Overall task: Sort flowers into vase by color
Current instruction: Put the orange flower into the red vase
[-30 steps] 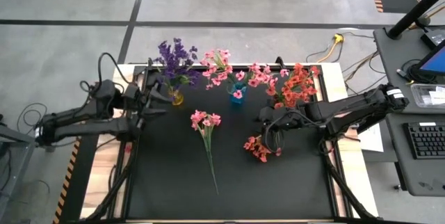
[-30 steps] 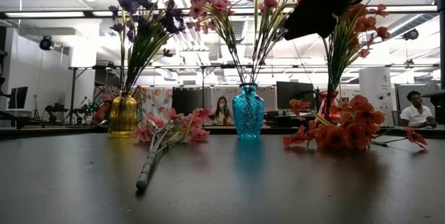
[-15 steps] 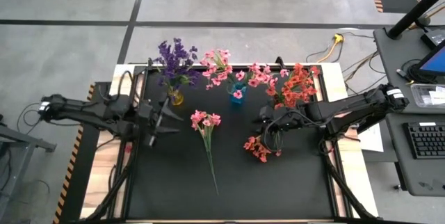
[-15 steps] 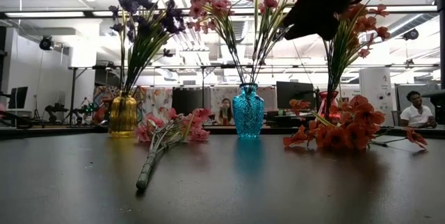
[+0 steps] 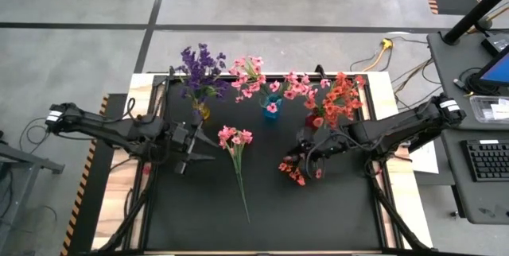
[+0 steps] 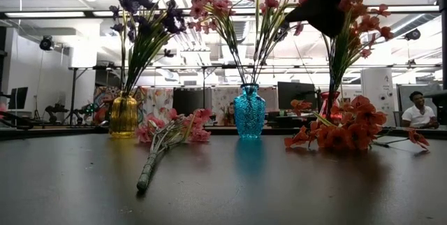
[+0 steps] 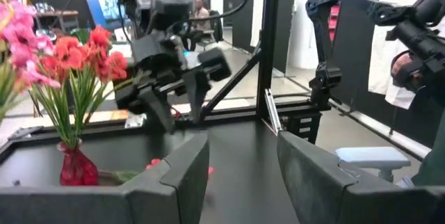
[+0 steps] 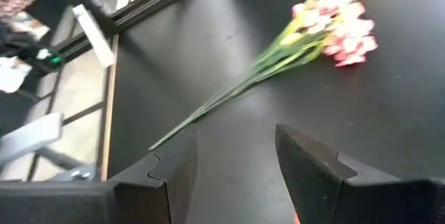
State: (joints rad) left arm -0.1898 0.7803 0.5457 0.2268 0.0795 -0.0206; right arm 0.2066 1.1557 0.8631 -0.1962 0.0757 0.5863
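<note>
With two sprigs left on the black table (image 5: 262, 216), the empty, open right gripper (image 5: 305, 159) hovers over the coral flowers (image 5: 296, 168), likely to descend and grasp, while the open left gripper (image 5: 193, 153) waits beside the pink flowers (image 5: 236, 138).

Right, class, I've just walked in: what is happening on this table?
Two robot arms are sorting artificial flowers into vases by colour. Purple blooms fill the yellow vase, pink the blue vase, coral the red vase. A pink sprig and a coral sprig lie loose on the black table. The right gripper hovers open at the coral sprig; the left gripper, open and empty, is beside the pink one.
</note>
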